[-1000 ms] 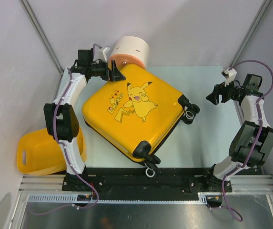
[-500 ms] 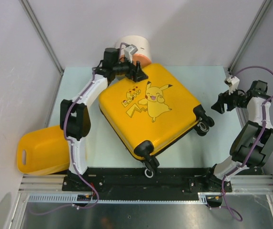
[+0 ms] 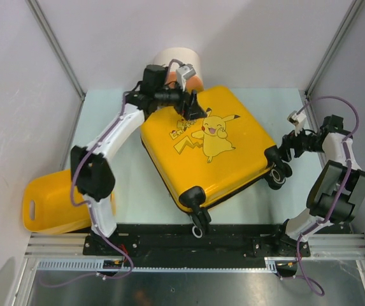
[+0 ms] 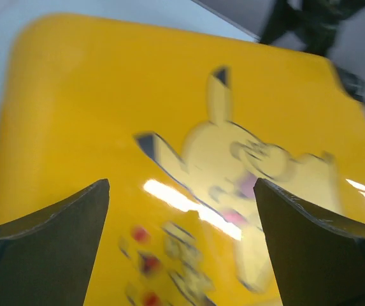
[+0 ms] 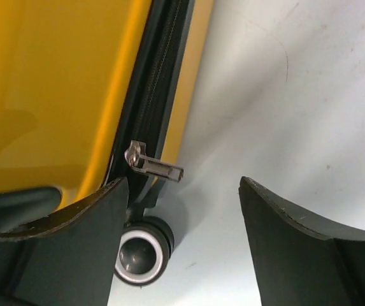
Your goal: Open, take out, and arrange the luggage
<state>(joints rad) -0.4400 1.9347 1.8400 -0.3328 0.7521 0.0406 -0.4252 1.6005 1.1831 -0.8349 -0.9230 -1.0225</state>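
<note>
The luggage (image 3: 217,146) is a glossy yellow hard-shell suitcase with a Pikachu print. It lies flat and closed in the middle of the table, wheels toward the right and near edge. My left gripper (image 3: 193,106) is open above its Pikachu print; the left wrist view shows the print (image 4: 233,172) between the spread fingers. My right gripper (image 3: 286,150) is open beside the right-hand wheel (image 3: 278,175). In the right wrist view the black zipper (image 5: 153,95) and its metal pull tab (image 5: 155,166) sit just beyond the left finger, above a wheel (image 5: 141,253).
A cream-and-orange cylindrical container (image 3: 179,67) stands at the far edge behind the suitcase. A plain yellow tub (image 3: 51,204) lies at the near left beside the left arm's base. Grey walls close in the table on the left, back and right.
The suitcase has slid and turned to the right with the left gripper on its far corner. The right gripper has come in and down toward the wheel on the right side.
</note>
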